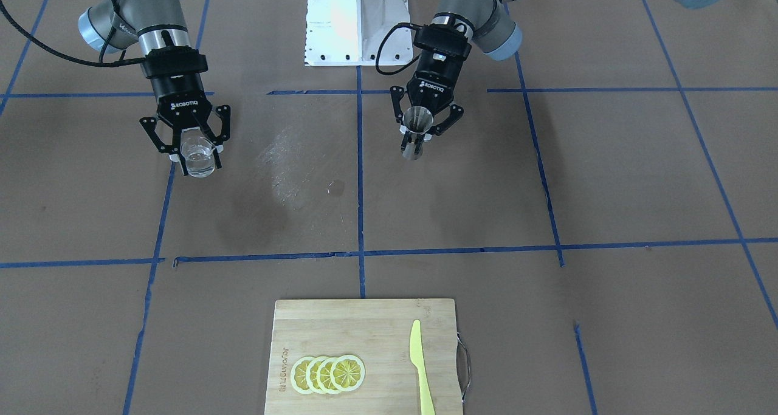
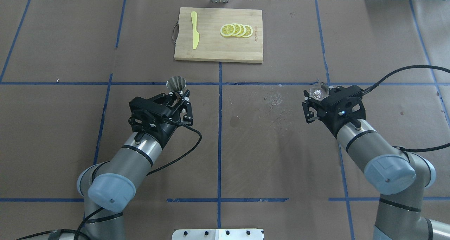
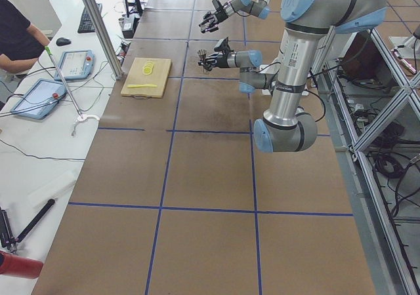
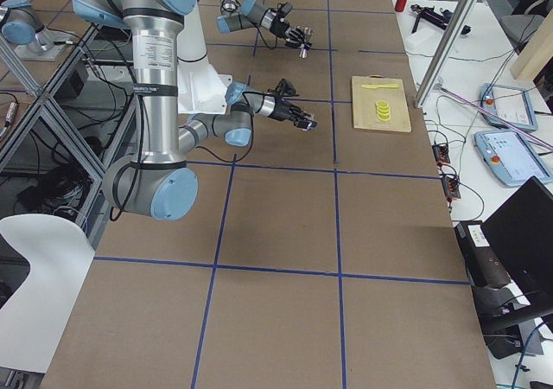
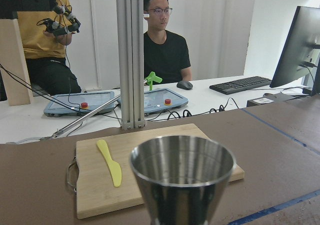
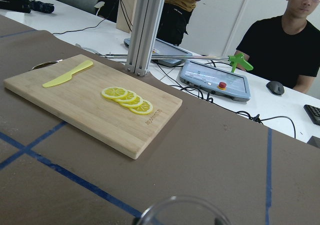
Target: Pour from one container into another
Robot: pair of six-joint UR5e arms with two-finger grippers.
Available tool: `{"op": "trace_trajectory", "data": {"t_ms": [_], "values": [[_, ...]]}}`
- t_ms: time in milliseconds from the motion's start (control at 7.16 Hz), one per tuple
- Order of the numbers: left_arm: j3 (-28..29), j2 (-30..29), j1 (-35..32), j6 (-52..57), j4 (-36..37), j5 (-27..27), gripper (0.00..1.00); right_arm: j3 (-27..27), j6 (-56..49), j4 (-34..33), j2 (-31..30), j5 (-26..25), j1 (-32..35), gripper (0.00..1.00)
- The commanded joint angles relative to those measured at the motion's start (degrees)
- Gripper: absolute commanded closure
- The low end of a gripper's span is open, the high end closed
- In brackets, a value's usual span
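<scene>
Right tool (image 1: 197, 154): jaws closed across the side wall of the clear glass cup (image 1: 200, 163), which sits upright between the fingers and appears raised off the table (image 1: 462, 208); whether it holds liquid cannot be told. Left tool (image 1: 417, 139): jaws closed on the steel jigger (image 1: 418, 118) at or near its narrow waist, the upper cone standing open-mouthed above the fingertips, as the left wrist view confirms. The two tools are well apart, with bare table and a small damp-looking mark (image 1: 335, 188) between them. The cutting board (image 1: 364, 336) with lemon slices (image 1: 328, 373) and a yellow knife (image 1: 419, 366) lies well beyond both tools and is not involved. Assessment: the cup is rigid, smooth and breakable, so the hold belongs on the wall below the rim, firm but not crushing, and it may slip when tilted. The jigger is light, stiff and slick; the waist is the natural hold, though it could pivot there. Its mouth is small, so a slow pour from just above the rim is advised
</scene>
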Motion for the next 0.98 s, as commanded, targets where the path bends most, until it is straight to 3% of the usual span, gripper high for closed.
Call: {"op": "trace_trajectory", "data": {"t_ms": [0, 279, 838], "values": [[2.2, -2.2, -0.2, 2.7, 0.0, -2.8, 1.00, 0.6, -2.3, -2.1, 1.9, 1.1, 0.0, 1.00], [5.4, -5.0, -0.3, 3.1, 0.0, -6.2, 1.00, 5.7, -8.5, -11.9, 3.8, 1.0, 0.1, 1.00], [12.1, -11.6, -0.3, 3.0, 0.0, -9.2, 1.00, 6.6, -10.3, -22.2, 10.3, 0.9, 0.0, 1.00]]}}
